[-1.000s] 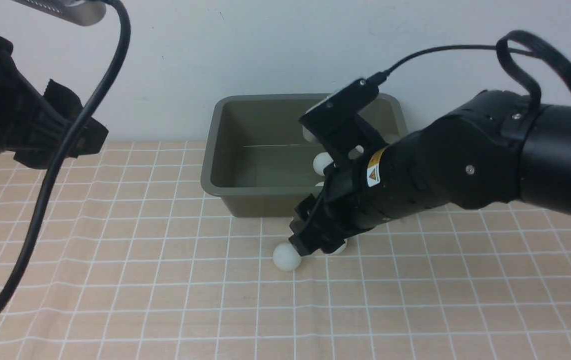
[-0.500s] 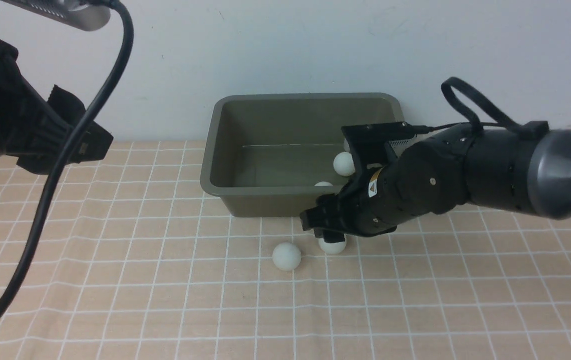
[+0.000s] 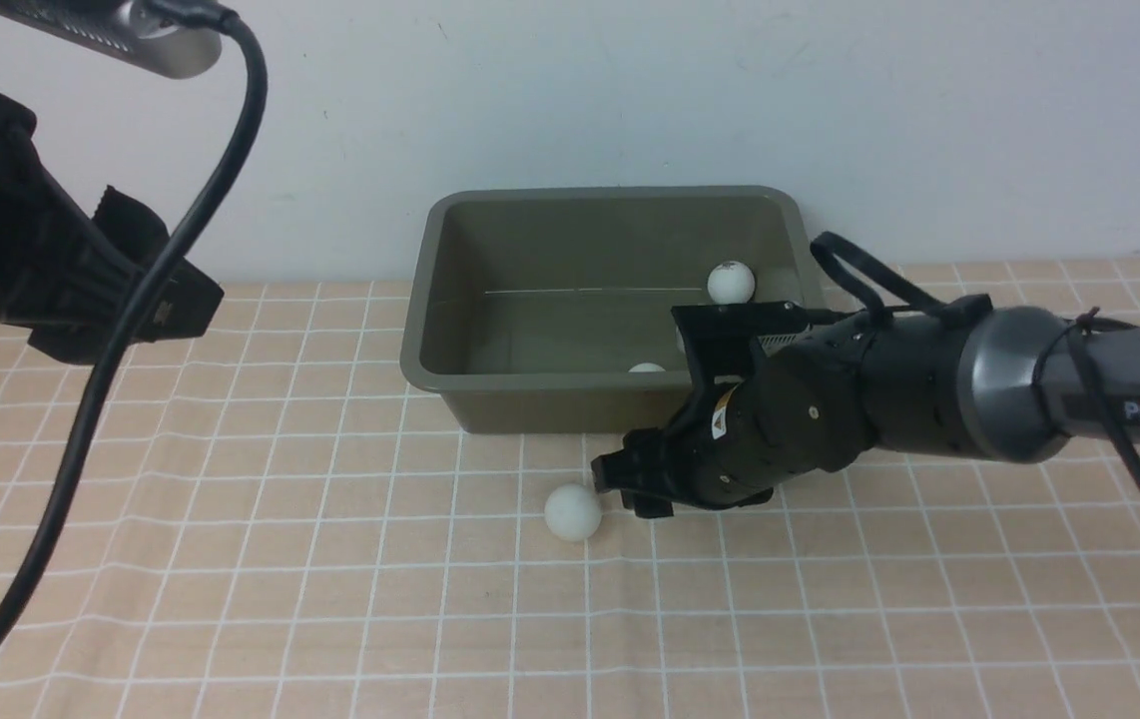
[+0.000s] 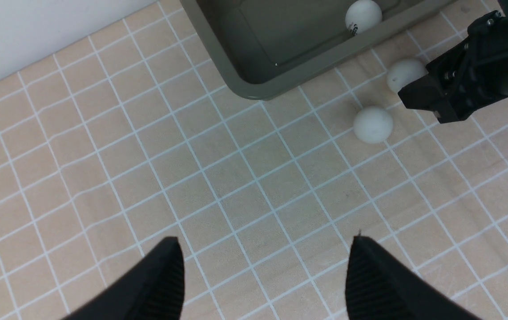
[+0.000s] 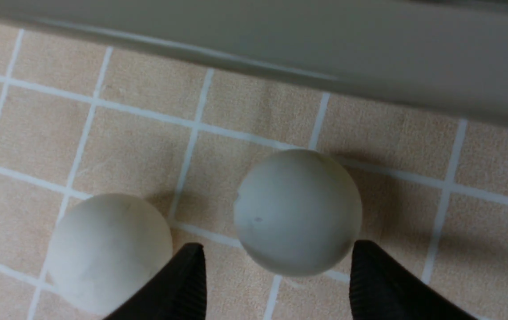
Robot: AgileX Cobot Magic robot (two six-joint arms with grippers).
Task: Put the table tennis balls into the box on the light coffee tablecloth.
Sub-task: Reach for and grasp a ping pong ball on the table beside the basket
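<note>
Jaws of the right pincer (image 5: 276,255) stand apart, low around one ball (image 5: 297,212) just before the box (image 3: 450,300), poised to clamp; another ball (image 3: 571,512) lies near on the cloth (image 3: 330,559); left pincer (image 4: 265,249) gapes, clear.

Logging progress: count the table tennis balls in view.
4 balls. In the box: a far ball at the right, a near ball behind the front wall. On the tablecloth: a free ball, a fourth ball between the right end effector's fingers. Another may hide behind the arm.
</note>
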